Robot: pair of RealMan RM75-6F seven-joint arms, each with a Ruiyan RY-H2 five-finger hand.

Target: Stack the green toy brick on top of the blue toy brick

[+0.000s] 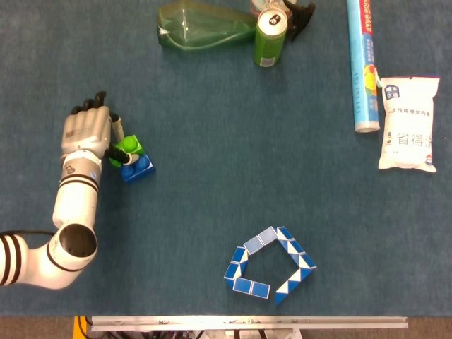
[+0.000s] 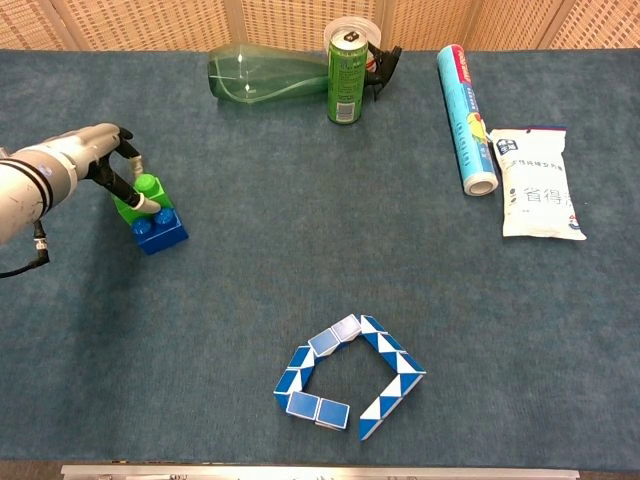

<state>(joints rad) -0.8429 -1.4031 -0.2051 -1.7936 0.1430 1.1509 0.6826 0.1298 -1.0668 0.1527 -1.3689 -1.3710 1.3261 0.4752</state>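
Currently the left hand (image 1: 88,134) pinches the green toy brick (image 1: 128,147) between thumb and fingers, holding it on the table right behind the blue toy brick (image 1: 138,168) at the tabletop's (image 1: 226,176) left side. The grip likely steadies alignment. The right hand is not visible.

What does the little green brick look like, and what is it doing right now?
The green toy brick is small, bright green and looks like shiny plastic, with round studs on top. It sits on the table right behind the blue toy brick, which is about the same size and lies on the blue tabletop near the left edge. The left hand holds the green brick, its dark fingers pinching it from the left side. Nothing else touches it.
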